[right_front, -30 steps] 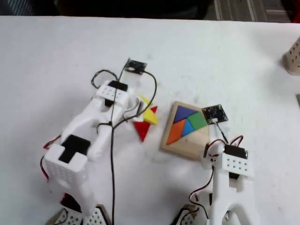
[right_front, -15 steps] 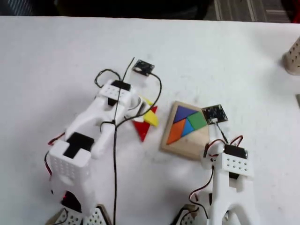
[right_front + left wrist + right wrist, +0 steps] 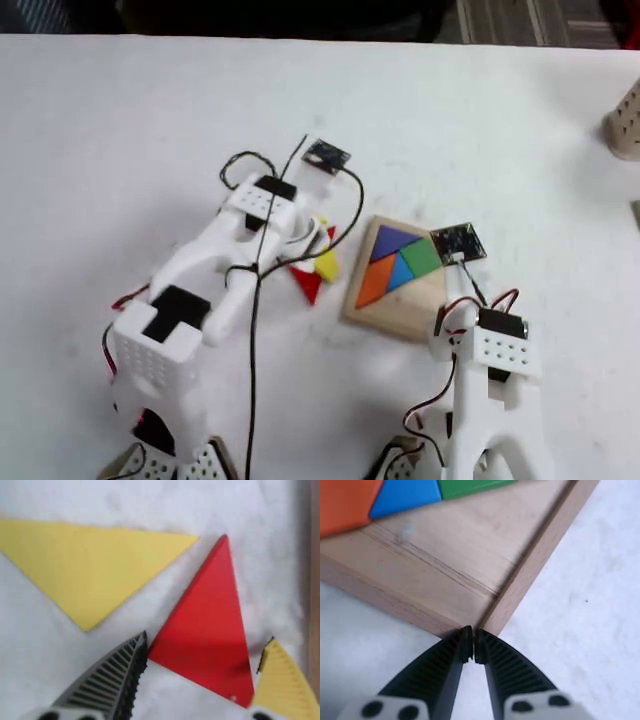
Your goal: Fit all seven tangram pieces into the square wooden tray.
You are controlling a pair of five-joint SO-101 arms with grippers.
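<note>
Partly within left claw [image 3: 205, 642], red triangle [image 3: 210, 612]

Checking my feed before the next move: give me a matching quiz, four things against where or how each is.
1 red triangle
2 orange piece
3 right gripper
4 yellow triangle

a in the tray
b shut, at the tray's corner
c on the table, not in a gripper
d straddled by the open left gripper

Pairs: 1-d, 2-a, 3-b, 4-c
</note>
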